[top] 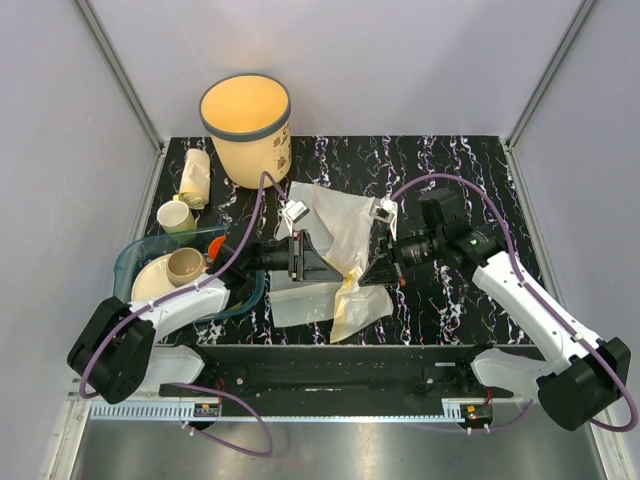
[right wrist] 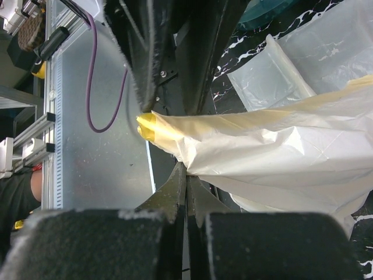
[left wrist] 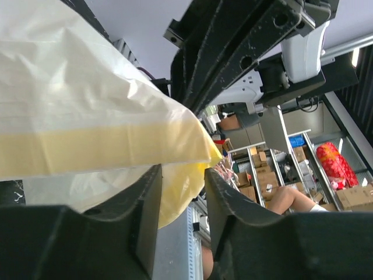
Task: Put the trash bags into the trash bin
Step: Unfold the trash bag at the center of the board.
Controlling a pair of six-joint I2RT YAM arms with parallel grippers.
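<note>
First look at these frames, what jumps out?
A crinkly trash bag hangs between the two arms at the middle of the table. The right pincer is shut on its film, and more film sits in the gap of the left pincer. The cream trash bin stands at the back, just left of centre, looking empty.

trash bin mouth open above, roll, cup leftward

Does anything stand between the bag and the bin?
No object does: bare table lies between the bag and the bin. Only the left arm's purple cable arcs across there.
</note>
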